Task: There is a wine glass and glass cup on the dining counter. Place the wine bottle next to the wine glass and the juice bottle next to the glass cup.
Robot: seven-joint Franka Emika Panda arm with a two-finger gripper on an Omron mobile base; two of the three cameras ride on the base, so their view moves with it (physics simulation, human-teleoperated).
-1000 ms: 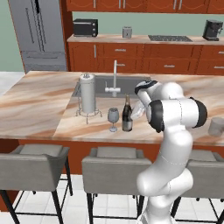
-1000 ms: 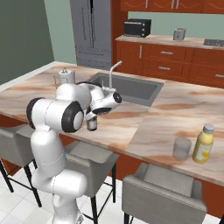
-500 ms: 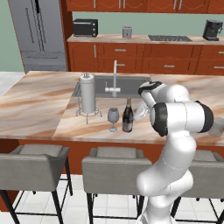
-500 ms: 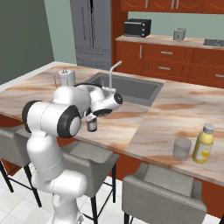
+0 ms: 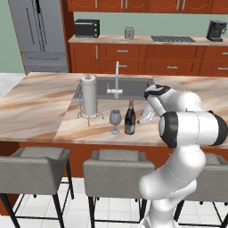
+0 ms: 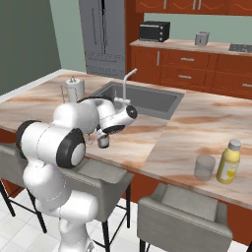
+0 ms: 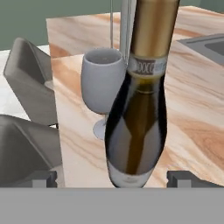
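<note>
**Wine bottle set down, gripper backing off – juice bottle already by glass cup**

L to R in left base view: tall grey cylindrical paper-towel stand (image 5: pixel 89 95) at approx 9 o'clock of the small clear greyish stemmed wine glass (image 5: pixel 115 119); the dark, near-black slim-necked wine bottle w/ brownish top (image 5: pixel 130 119) stands upright just beside the glass, at its 3 o'clock, on the pink-beige veined marble dining counter (image 5: pixel 40 100). The white arm's two-finger gripper (image 5: pixel 144 117) sits at 3 o'clock of the bottle, apart from it.

Change vs a sec ago: arm's elbow and upper links have swung right and away; bottle and glass haven't moved. Jaws wide apart, nothing between them – hand view shows the bottle free-standing between the two dark tips, glass behind at approx 10 o'clock.

Meaning: first half looks done – wine bottle placed next to wine glass.

Right base view: plump yellow juice bottle w/ white cap (image 6: pixel 228 162) already stands just beside the short translucent grey glass cup (image 6: pixel 204 167), at its 3 o'clock, well apart from the gripper. Prob little left beyond checking that pair.
</note>
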